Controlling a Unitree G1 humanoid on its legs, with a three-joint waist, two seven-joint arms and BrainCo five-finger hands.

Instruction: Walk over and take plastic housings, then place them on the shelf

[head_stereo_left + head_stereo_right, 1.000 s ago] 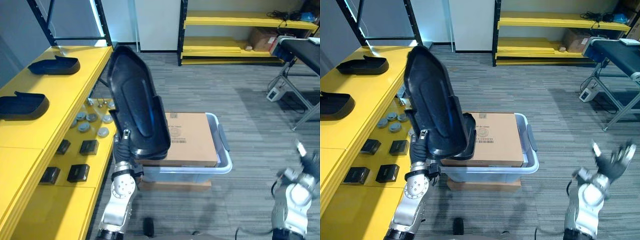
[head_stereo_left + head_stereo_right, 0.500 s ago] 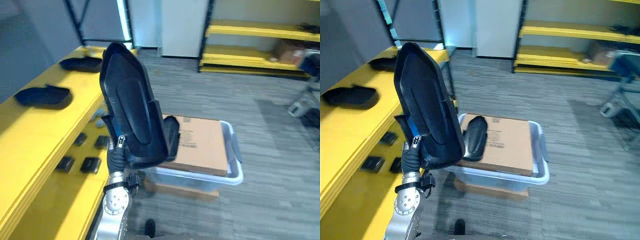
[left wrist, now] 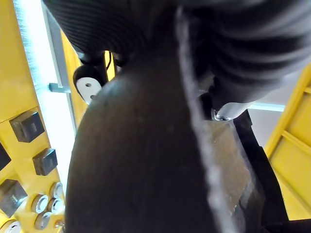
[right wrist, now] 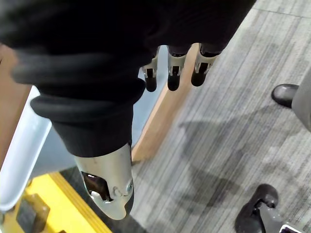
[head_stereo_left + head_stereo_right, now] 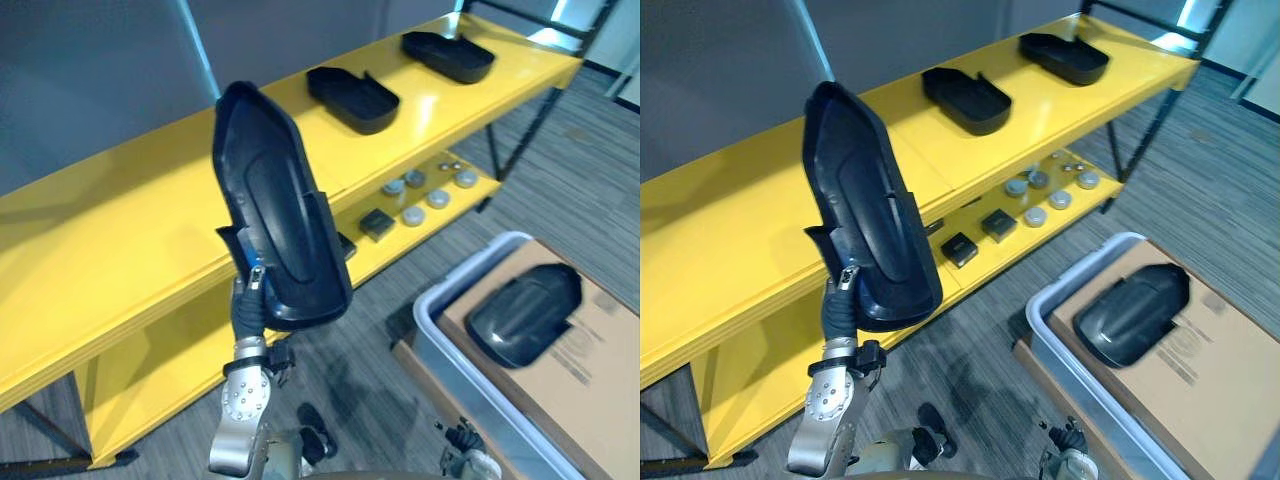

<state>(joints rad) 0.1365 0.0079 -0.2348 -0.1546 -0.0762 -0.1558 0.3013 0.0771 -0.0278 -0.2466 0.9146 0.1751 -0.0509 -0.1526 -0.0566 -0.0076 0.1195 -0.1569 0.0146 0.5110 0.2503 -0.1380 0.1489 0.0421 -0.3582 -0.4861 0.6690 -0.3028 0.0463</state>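
A black housing [image 5: 277, 205] stands upright off the floor [image 4: 233, 121], long axis nearly vertical and its top leaning a little away, with its lower end at the left hand [image 5: 246, 305]. The shell hides that hand, so I cannot tell how it grips. In the eye views the housing shows in front of the front edge of the yellow shelf [image 5: 120, 230]; whether it touches that edge cannot be told. In the left wrist view its dark curved wall lies right against the ribbed cover.

The right hand [image 4: 172, 73] is released and carries nothing. It hangs over the floor just beside the wall of the bin [image 5: 425, 322].

Two more housings lie on the shelf's top board, well apart from the raised one: the near housing [image 5: 352, 97] at mid-board and the far housing [image 5: 448, 55] toward the far corner, both hollow side up. On the lower board, near its front edge, sit small black blocks [image 5: 375, 222] and, farther along, a cluster of grey discs [image 5: 437, 197].

The bin stands on the floor off the shelf's front edge, with a cardboard box [image 5: 600, 400] inside. A spare housing [image 5: 525, 312] lies rounded side up on the box, at the corner nearest the shelf
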